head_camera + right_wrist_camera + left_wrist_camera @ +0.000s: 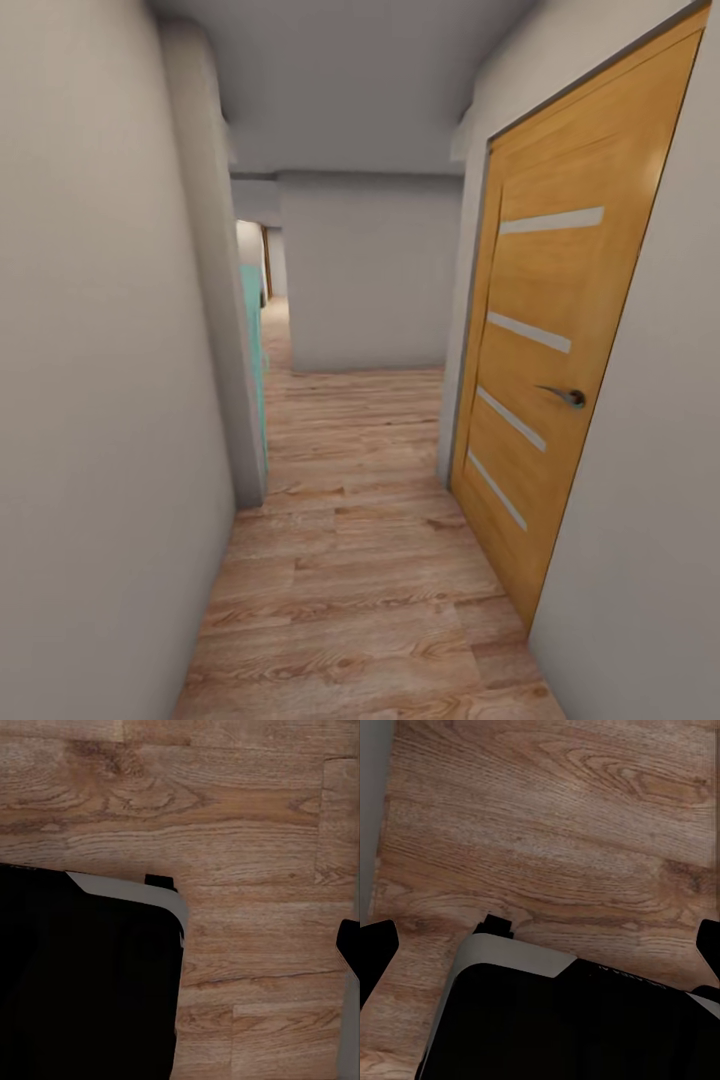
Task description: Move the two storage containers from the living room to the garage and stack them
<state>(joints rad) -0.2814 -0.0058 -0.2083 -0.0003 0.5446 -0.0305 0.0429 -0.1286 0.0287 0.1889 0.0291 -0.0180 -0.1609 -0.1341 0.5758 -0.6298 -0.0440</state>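
Robot's in transit down a narrow hallway w/ pale grey walls (100, 400) and light wood-plank flooring (360, 600), a honey-coloured wooden door w/ frosted strips and a metal lever handle (560, 330) shut on the right, a teal-edged opening (255, 350) ahead on the left. No orange-red bins in sight, so can't say where they sit; judging by that, it's a travel leg, prob. toward the living room or garage. Left pincer (540, 945) has dark fingertips (376, 952) at both frame edges over bare planks, so spread wide & empty; right pincer (300, 945) shows one tip, state can't tell; next: keep the black-and-grey base (90, 975) centred, off the walls.
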